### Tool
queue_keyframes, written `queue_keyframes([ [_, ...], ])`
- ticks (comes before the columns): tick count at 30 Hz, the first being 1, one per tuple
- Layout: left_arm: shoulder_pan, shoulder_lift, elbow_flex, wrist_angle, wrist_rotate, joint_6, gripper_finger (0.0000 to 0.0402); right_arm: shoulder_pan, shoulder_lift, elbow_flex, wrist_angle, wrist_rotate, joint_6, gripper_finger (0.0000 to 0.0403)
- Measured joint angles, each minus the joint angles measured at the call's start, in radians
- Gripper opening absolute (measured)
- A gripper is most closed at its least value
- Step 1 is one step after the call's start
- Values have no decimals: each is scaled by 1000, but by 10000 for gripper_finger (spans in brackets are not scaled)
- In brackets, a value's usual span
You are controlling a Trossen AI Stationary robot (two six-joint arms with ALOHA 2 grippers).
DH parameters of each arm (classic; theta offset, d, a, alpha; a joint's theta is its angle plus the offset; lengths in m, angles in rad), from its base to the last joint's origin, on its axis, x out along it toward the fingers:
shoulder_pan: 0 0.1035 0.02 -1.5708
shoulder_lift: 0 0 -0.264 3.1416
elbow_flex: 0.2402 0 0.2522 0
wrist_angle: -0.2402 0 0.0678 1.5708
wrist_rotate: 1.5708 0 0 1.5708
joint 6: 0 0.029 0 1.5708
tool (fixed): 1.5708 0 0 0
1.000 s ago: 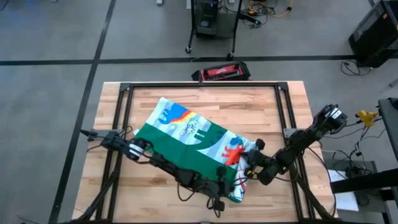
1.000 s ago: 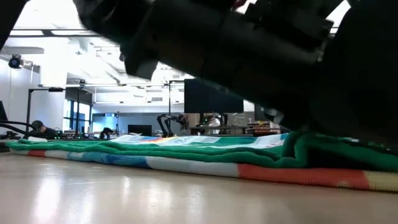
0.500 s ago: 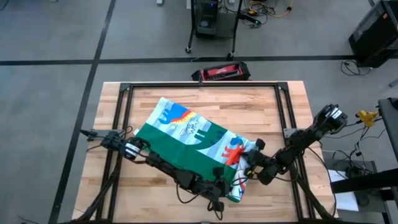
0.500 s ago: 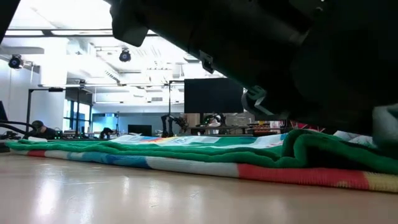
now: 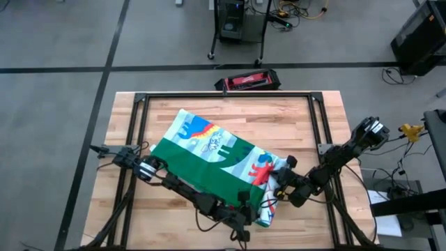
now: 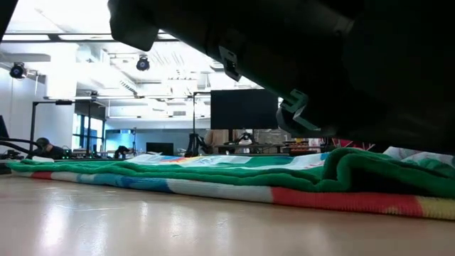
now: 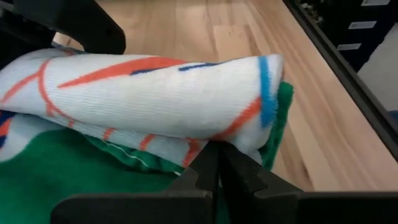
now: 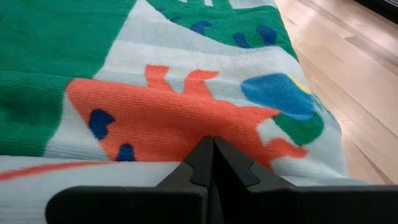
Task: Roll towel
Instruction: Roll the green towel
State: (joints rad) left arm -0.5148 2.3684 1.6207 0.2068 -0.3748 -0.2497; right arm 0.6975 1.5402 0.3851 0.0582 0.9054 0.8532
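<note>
Towel (image 5: 209,157) of soft striped cloth with coloured dinosaurs and a green back lies slantwise on the pale wooden table (image 5: 293,118), folded green-side-up, its rolled end near the table's front edge. The left gripper (image 5: 245,209) and right gripper (image 5: 275,187) both sit shut at that roll. A black metal frame (image 5: 317,132) rings the tabletop; a red-and-black case (image 5: 249,81) lies beyond the back edge.

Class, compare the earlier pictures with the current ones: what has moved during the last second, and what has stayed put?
The left gripper has slid a little toward the table's near edge along the towel, jaws shut at its rolled corner. The right gripper stays shut at the towel's right end. The towel's lie on the table looks unchanged.
</note>
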Motion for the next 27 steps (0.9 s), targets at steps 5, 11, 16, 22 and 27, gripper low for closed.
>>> queue_keyframes([
  [5, 0, -35, -2, -102, -1, 28, 0, 0, 0, 0, 0, 0, 1, 0],
  [11, 42, -96, -6, -149, 7, 120, 0, -1, 0, 0, -1, 1, -5, 0],
  [16, 130, -79, -9, -122, 56, 158, 0, -2, 0, 0, -1, 2, -8, 0],
  [22, 191, -33, -14, -23, 136, 164, 0, -3, 0, -1, 0, 4, -9, 0],
  [27, 190, 5, -15, 50, 152, 172, 0, -3, 0, -1, 0, 3, -9, 0],
])
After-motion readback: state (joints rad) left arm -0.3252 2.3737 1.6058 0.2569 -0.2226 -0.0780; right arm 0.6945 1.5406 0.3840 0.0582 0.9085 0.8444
